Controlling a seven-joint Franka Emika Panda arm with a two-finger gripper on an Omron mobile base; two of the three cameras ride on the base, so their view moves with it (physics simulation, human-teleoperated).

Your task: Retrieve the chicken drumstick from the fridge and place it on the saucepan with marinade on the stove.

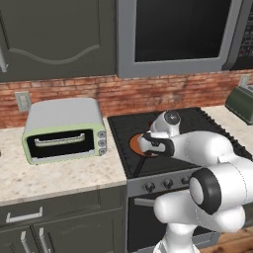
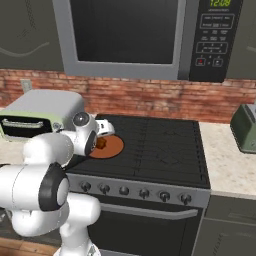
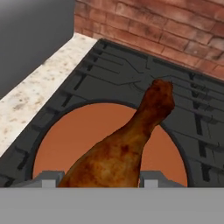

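Left base view: gripper [image 1: 146,144] hangs over the saucepan with marinade [image 1: 134,143] on the stove [image 1: 123,148].

Right base view: chicken drumstick [image 2: 102,143] sits between the jaws, above the orange marinade.

Hand view: jaws partly closed, clamping the drumstick's thick end; narrow end reaches past the pan's far rim. Risk: released off-centre, it could roll onto the grates.
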